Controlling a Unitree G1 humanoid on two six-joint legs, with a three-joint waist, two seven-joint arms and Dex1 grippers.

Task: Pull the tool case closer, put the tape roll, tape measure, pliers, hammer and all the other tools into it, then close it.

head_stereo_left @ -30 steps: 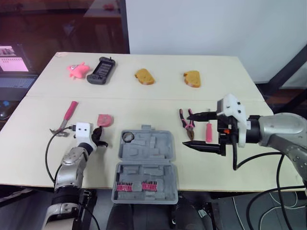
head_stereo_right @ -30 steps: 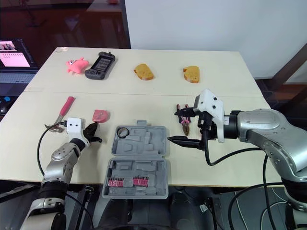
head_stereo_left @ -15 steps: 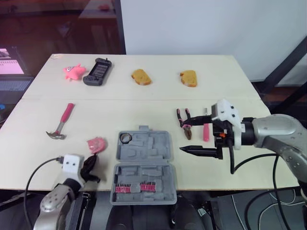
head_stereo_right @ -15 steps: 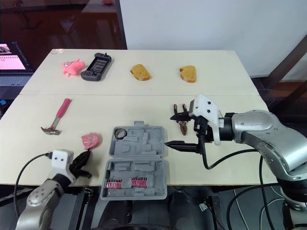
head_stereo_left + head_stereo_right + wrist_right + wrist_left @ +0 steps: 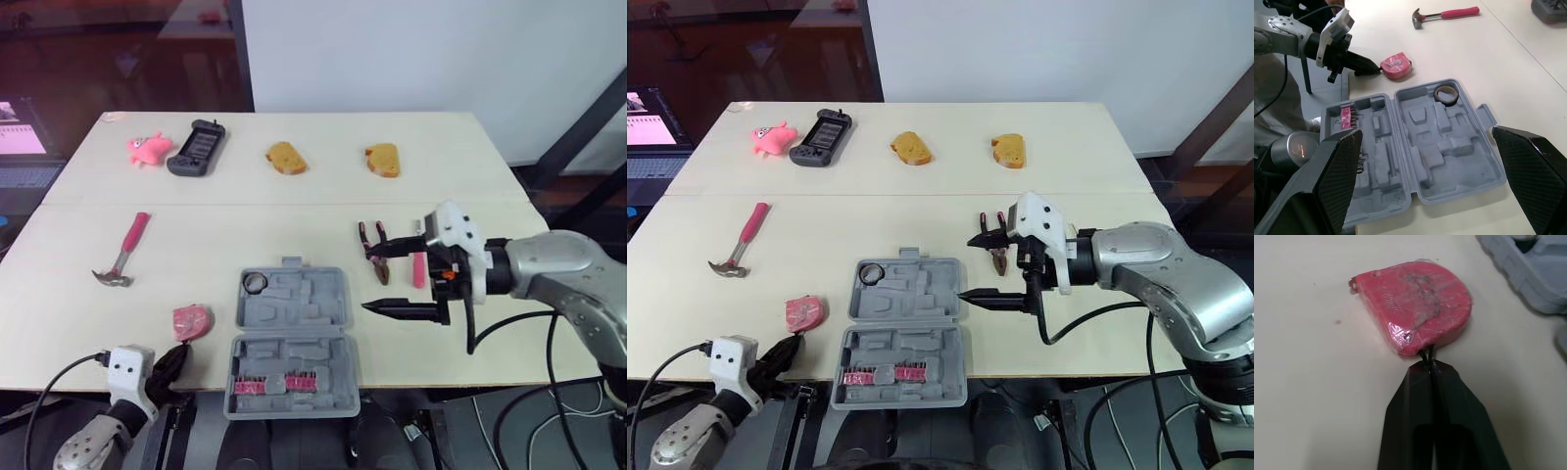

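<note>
Jaws of the left gripper (image 5: 1428,363) are pressed together, pinching the thin black cord that comes out of the red tape measure (image 5: 1415,306). Those of the right gripper (image 5: 965,267) stand wide apart with nothing between them; one finger lies over the pliers (image 5: 383,269) and the other hangs just beside the right edge of the tool case (image 5: 313,299).

That grey case lies open and flat near the near edge of the table (image 5: 509,323), about the middle. Its far half holds the tape roll (image 5: 257,283) in the far-left pocket, and the other moulded pockets there are bare. Its near half holds a row of pink bits (image 5: 274,384).

Outside the case, the tape measure sits on the table left of it, close to the near edge. The hammer (image 5: 125,250) lies farther left and farther back, and a pink-handled tool (image 5: 418,269) lies just right of the pliers. Along the far side are a pink toy (image 5: 147,149), a dark handheld device (image 5: 194,147) and two pieces of bread (image 5: 286,157).

A second ago the tape measure lay beyond the case's far-left corner. It has since been drawn toward the near edge as the left gripper retreated, and is now level with the case's middle. The case, tape roll, hammer and pliers have not moved, and the right gripper has stayed open in much the same place.
</note>
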